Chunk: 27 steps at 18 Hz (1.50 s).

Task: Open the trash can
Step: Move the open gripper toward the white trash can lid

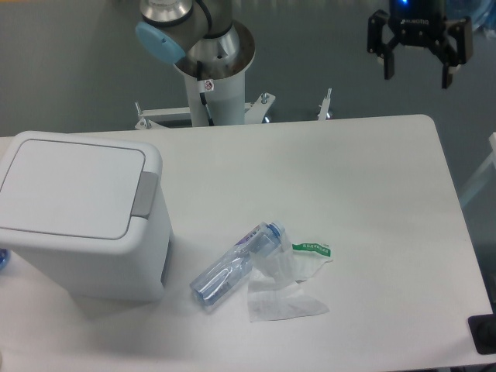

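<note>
The trash can (81, 221) is a large boxy white bin at the left side of the table. Its flat white lid (70, 187) lies shut, with a grey push-button strip (147, 194) on the lid's right edge. My gripper (418, 79) hangs high at the upper right, over the table's far edge and far from the bin. Its black fingers (387, 66) are spread apart and hold nothing.
A clear plastic bottle (236, 263) with a blue cap lies on its side near the table's middle. Crumpled clear wrapping (287, 291) with a green label lies beside it. The arm's base column (211, 74) stands behind the table. A black object (484, 333) sits at the right edge.
</note>
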Each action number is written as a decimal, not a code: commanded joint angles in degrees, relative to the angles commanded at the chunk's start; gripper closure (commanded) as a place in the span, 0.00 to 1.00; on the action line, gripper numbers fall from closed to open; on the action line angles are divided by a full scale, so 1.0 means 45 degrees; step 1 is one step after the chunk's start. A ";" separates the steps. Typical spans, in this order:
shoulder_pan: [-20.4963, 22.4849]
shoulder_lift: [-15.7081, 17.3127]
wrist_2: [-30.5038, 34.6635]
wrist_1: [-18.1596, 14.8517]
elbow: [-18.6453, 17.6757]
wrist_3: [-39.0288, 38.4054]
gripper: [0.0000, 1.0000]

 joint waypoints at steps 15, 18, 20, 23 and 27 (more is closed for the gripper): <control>-0.2752 -0.0527 0.0038 0.1367 0.0117 -0.8120 0.00; -0.3396 -0.0702 0.0098 0.1387 0.0078 -1.0149 0.00; -0.3787 -0.0722 0.0078 0.1426 0.0117 -1.1594 0.00; -0.4158 -0.0936 -0.0194 0.1445 0.0117 -1.4715 0.00; -0.5018 -0.1288 -0.0837 0.2419 0.0117 -1.7846 0.00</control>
